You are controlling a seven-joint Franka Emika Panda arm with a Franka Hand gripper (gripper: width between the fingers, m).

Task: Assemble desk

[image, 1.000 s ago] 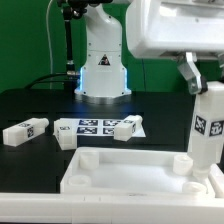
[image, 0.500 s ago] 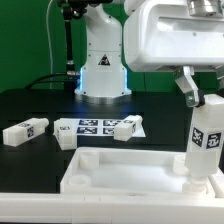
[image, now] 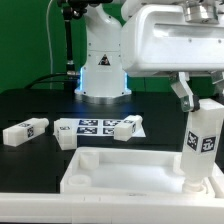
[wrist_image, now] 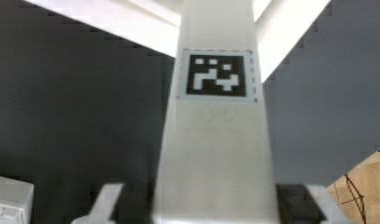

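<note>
The tabletop (image: 120,172) lies flat below the gripper (image: 200,100), rim up, with one corner socket directly beneath the tool. The gripper is clamped on the leg (image: 203,142). The wrist view shows its fingers (wrist_image: 110,203) pressed against either side of the leg, whose tag (wrist_image: 215,75) faces the camera. Over the last second the leg has come down, and its top now sits clearly lower than it did. Its foot is at that corner under the gripper, though the rim hides whether it has seated. The leg is also tipped slightly off upright, much as it was half a second ago. I judge that insertion is under way, and the lean may be a wiggle to find the socket. If it binds, the tabletop could shift. Well away from the gripper, a spare leg (image: 25,130) lies on the table, and a second spare leg (image: 125,127) rests on the marker board (image: 90,125), so most of the desk is not yet fitted
</note>
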